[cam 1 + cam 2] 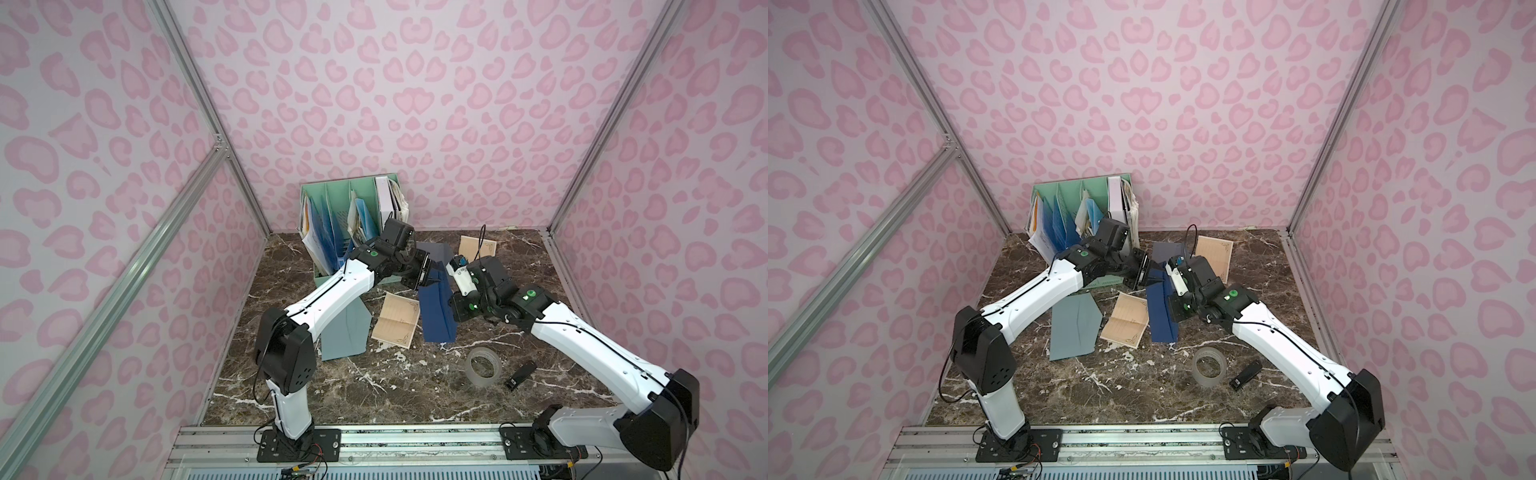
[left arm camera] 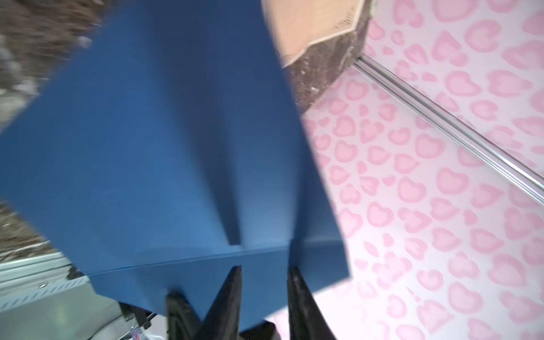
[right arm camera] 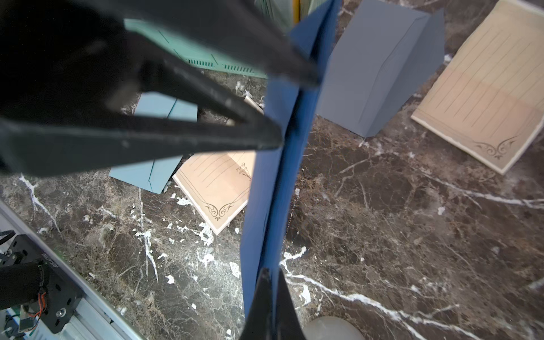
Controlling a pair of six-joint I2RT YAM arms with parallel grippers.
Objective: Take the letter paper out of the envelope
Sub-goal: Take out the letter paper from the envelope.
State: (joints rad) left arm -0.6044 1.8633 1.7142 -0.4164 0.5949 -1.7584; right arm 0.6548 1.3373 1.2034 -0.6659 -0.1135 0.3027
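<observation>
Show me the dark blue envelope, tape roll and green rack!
Dark blue paper envelope (image 1: 434, 316): in a top view, lower face.
Clear tape roll (image 1: 473, 372): in a top view, outer wall.
Green plastic rack (image 1: 332, 197): in a top view, back wall.

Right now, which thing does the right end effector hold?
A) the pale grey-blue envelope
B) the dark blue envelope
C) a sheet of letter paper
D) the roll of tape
B: in the right wrist view the right end effector is shut on the edge of the dark blue envelope, while the roll of tape lies apart on the table.
</observation>
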